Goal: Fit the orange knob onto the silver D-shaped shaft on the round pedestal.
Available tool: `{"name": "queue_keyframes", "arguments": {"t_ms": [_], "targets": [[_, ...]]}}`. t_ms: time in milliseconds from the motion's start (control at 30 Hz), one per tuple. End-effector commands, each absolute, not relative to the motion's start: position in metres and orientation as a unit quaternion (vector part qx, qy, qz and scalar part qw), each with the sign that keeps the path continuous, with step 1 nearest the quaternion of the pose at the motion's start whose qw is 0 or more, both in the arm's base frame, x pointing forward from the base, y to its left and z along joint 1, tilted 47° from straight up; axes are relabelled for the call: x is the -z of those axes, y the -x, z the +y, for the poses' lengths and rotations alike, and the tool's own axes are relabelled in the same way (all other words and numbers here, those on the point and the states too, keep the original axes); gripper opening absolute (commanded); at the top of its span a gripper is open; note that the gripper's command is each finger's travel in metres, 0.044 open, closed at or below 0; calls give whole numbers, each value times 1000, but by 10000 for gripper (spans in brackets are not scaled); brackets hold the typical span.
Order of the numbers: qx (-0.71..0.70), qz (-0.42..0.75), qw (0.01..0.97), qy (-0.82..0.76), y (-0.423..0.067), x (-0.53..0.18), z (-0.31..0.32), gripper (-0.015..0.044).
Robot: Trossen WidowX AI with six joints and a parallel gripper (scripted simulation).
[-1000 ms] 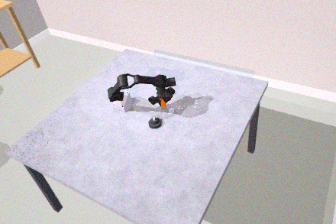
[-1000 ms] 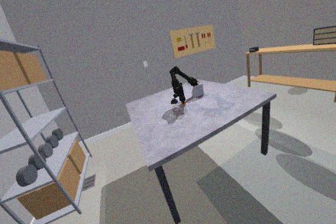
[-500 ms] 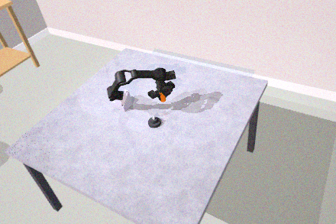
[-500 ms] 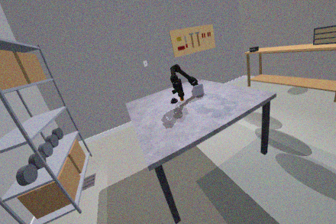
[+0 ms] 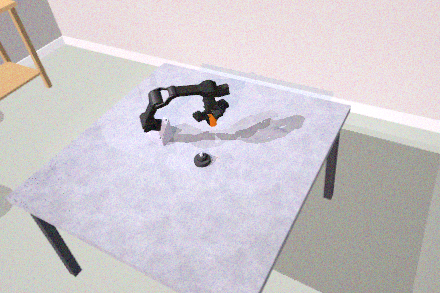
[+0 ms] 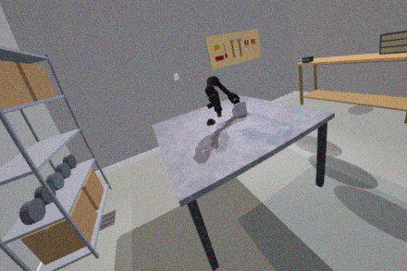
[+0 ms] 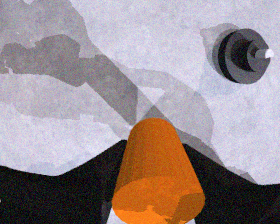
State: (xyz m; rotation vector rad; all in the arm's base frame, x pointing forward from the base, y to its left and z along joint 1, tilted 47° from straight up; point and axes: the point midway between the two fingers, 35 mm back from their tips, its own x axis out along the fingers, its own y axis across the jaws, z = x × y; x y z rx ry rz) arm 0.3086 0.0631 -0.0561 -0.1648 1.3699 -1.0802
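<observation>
My gripper (image 5: 212, 119) (image 6: 218, 114) (image 7: 153, 147) is shut on the orange knob (image 5: 213, 120) (image 6: 218, 115) (image 7: 156, 175), a tapered orange cone held between the two black fingers above the table. The dark round pedestal (image 5: 202, 160) (image 6: 211, 121) (image 7: 240, 56) stands on the table in front of the gripper, with the silver shaft (image 5: 202, 155) (image 7: 261, 53) sticking up from its middle. In the wrist view the pedestal is at the upper right, apart from the knob. The knob's hole is hidden.
The grey table (image 5: 150, 211) (image 6: 259, 144) carries the arm's base (image 5: 150, 121), a small white block (image 5: 166, 132) (image 6: 240, 109). A shelf rack (image 6: 42, 167) and a wooden bench (image 6: 356, 80) stand away from the table.
</observation>
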Motion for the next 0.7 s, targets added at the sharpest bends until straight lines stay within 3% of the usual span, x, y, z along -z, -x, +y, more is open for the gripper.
{"name": "queue_keyframes", "arguments": {"t_ms": [0,300,667], "targets": [[473,599,643,68,-312,45,75,0],[474,599,642,69,-314,32,86,0],[470,601,644,67,-322,16,57,0]]}}
